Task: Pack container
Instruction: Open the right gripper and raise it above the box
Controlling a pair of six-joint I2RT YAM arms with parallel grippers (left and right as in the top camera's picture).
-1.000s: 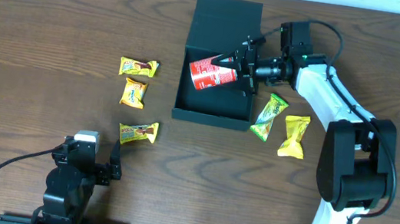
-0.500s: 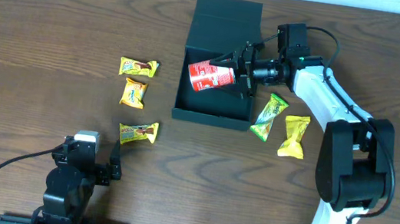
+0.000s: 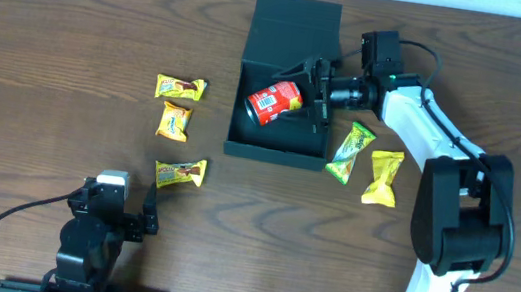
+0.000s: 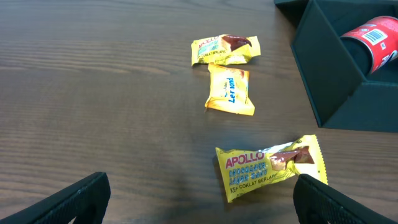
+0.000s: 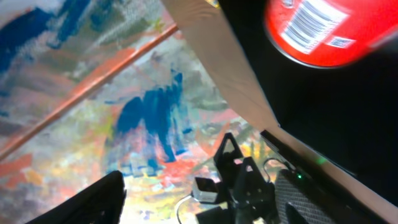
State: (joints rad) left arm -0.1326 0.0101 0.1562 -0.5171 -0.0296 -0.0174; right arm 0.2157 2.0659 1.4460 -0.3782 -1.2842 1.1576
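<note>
**Red can lay inside the open container, both end effectors spread**

The container sat at the far middle of the wooden desk. Its flat lid was swung back and lay level behind it. A red can with a white label lay on its side inside the box, towards the left wall.

The right end effector reached in over the container's right edge. Its fingers stood apart, and the wrist view showed the can beyond the tips rather than between them. The left end effector was parked at the near left of the desk, well away from the box. Its fingers were also spread wide with nothing between them.

Three yellow snack packets lay left of the container: one farthest back, one just in front of it, and an Apollo packet nearest the left arm. A green packet lay just beside the box's right front corner, with a yellow packet next to it.
</note>
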